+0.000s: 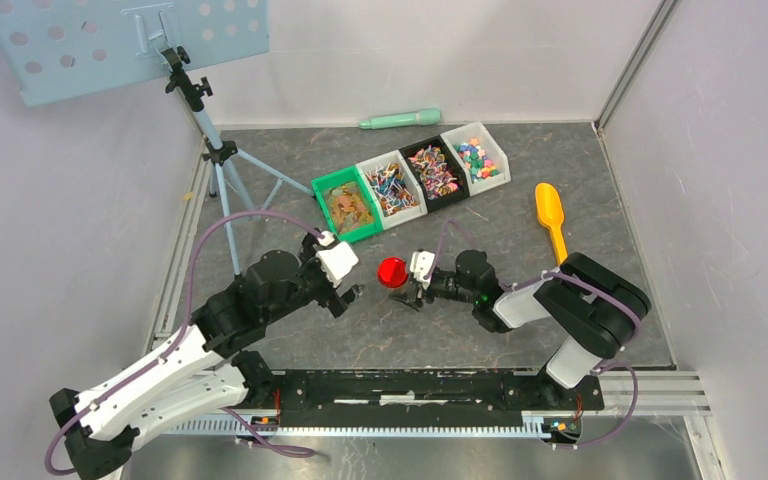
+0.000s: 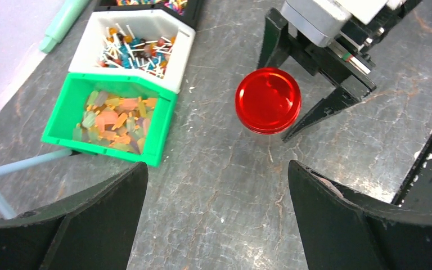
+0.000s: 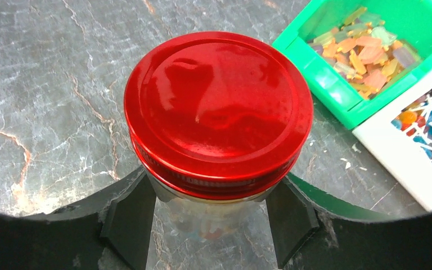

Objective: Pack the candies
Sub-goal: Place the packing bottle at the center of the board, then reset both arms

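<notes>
A small clear jar with a red lid (image 1: 392, 272) (image 2: 268, 100) (image 3: 218, 109) stands on the dark mat. My right gripper (image 1: 400, 281) (image 3: 211, 194) is shut on the jar's glass body just under the lid. A few candies (image 3: 233, 225) show dimly through the glass. More candies fill the green bin (image 1: 348, 205) (image 2: 112, 121) and the white bin (image 1: 392, 185) (image 2: 132, 48) beside it. My left gripper (image 1: 348, 298) (image 2: 216, 169) is open and empty, a little to the left of the jar, over bare mat.
A black bin (image 1: 433, 170) and another white bin (image 1: 475, 155) of sweets continue the row. A yellow scoop (image 1: 552, 218) lies at the right. A mint-green stick (image 1: 400, 120) lies by the back wall. A tripod (image 1: 218, 155) stands at the left.
</notes>
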`<state>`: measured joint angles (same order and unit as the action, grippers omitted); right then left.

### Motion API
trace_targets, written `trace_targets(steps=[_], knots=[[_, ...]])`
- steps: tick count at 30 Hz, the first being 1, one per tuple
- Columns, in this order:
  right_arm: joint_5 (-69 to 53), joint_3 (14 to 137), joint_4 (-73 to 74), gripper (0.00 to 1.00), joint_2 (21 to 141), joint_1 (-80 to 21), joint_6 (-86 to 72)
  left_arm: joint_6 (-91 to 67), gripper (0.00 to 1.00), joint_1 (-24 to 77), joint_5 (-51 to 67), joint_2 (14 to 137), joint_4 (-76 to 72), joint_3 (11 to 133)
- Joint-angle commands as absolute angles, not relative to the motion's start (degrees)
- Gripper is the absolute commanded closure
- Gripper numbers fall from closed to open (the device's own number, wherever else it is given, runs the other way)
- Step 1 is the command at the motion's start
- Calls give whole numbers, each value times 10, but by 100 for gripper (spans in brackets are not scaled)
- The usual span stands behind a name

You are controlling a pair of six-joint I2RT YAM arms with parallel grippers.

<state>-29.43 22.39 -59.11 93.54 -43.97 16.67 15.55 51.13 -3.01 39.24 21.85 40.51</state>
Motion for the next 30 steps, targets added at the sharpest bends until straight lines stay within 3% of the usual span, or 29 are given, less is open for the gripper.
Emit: trace_targets(steps=[1,4,7,10,12,13,25,30], knots=[[-288,236,-656,58,961,-438,154,129,0,512,-84,370,217,404],[-286,224,-685,55,971,-439,149,132,0,512,-85,364,223,398],[-282,218,-689,43,973,-438,144,131,0,512,-99,362,227,403],[-285,217,-669,27,955,-438,137,133,0,512,-102,362,229,400],[-289,218,-643,5,930,-439,133,133,0,512,-101,366,231,402],[-290,218,-624,2,918,-439,134,133,0,512,-100,368,235,404],[-258,287,-297,2,723,-440,186,113,0,512,-81,356,235,434],[-224,334,-173,2,619,-438,143,32,0,513,-102,371,271,490]])
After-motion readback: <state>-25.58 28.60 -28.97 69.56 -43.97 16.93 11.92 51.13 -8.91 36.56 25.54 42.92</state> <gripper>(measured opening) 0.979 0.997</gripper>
